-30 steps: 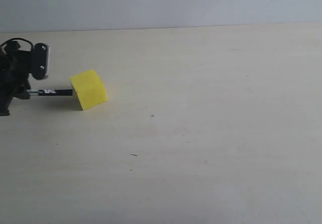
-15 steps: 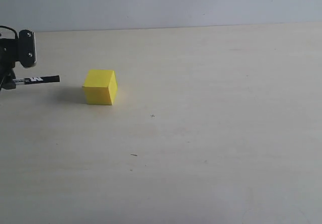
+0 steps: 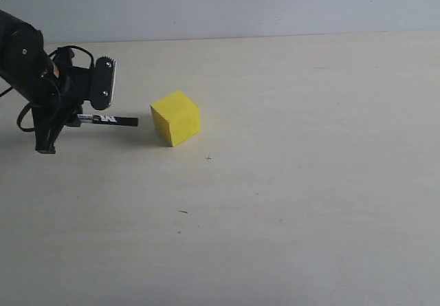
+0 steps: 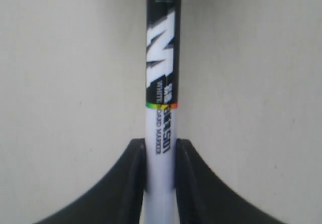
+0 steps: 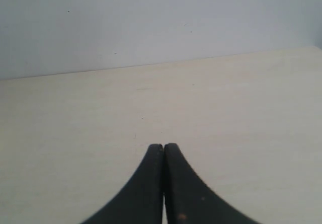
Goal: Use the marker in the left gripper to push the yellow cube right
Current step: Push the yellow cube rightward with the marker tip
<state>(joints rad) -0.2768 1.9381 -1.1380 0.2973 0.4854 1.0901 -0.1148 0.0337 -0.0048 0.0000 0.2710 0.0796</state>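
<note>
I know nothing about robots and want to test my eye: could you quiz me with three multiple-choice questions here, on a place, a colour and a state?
1. In the exterior view, the yellow cube lies: A) right of the marker, apart from its tip; B) on top of it; C) left of it.
2. The marker's end nearest the cube is: A) red; B) black; C) blue.
3. The right arm's fingers are: A) spread wide; B) shut on nothing; C) holding the cube.
Answers: 1 A, a gap shows between tip and cube; 2 B, that end is black; 3 B, they meet with nothing between.
</note>
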